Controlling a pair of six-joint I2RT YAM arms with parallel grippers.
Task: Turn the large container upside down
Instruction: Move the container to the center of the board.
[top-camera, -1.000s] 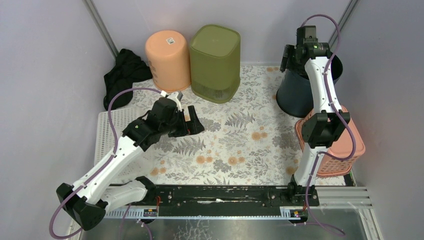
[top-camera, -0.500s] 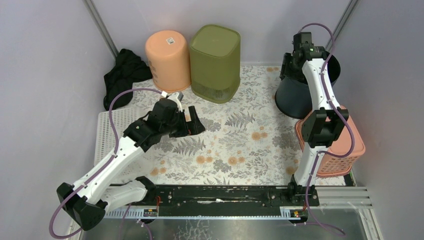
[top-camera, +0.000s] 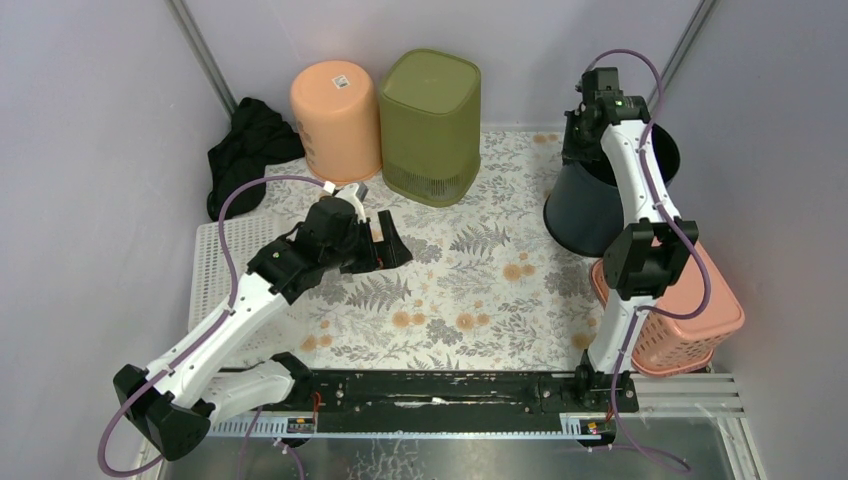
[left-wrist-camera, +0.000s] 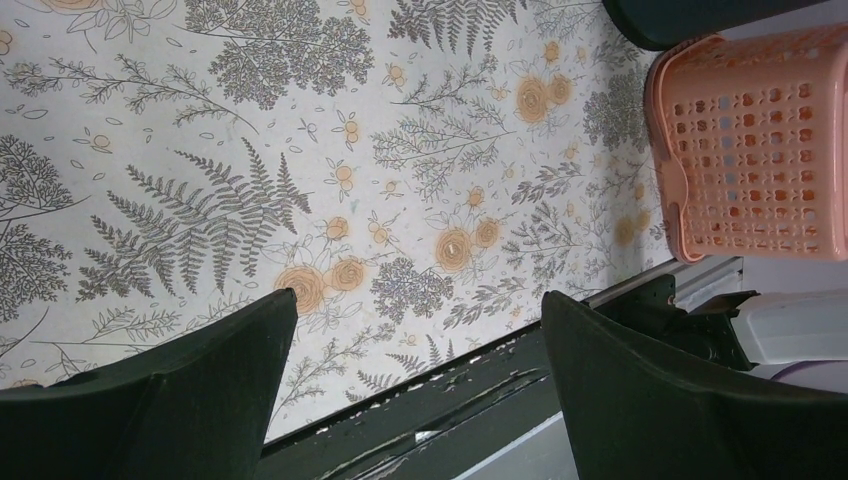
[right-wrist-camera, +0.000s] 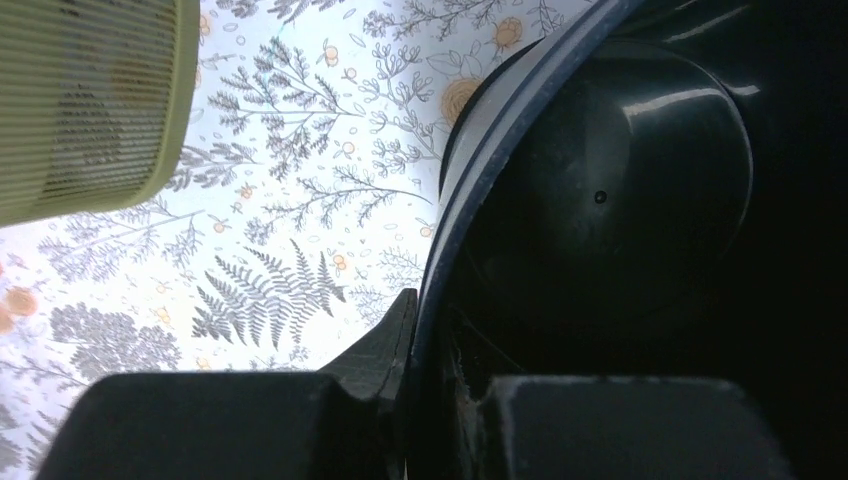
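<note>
The large container (top-camera: 583, 205) is a dark round bucket standing mouth up at the table's back right, leaning a little. My right gripper (top-camera: 580, 138) reaches down over its left rim. In the right wrist view one finger lies outside the rim (right-wrist-camera: 468, 190) and the other inside, so the right gripper (right-wrist-camera: 432, 312) is shut on the wall, and the bucket's dark inside (right-wrist-camera: 610, 200) fills the right half. My left gripper (top-camera: 386, 240) hovers over the floral mat left of centre, jaws wide apart. Only the mat and the table's dark front rail show between the fingers of the left gripper (left-wrist-camera: 420, 305).
An upturned orange bin (top-camera: 335, 115) and an upturned olive bin (top-camera: 430, 125) stand at the back. A pink laundry basket (top-camera: 685, 315) sits at the right edge behind the right arm. A black cloth (top-camera: 245, 150) lies at the back left, beside a white perforated mat (top-camera: 212, 270).
The right gripper came down and shut on the bucket's rim. The bucket's base slid left. The pink basket shifted toward the near right. The left arm stayed put.
</note>
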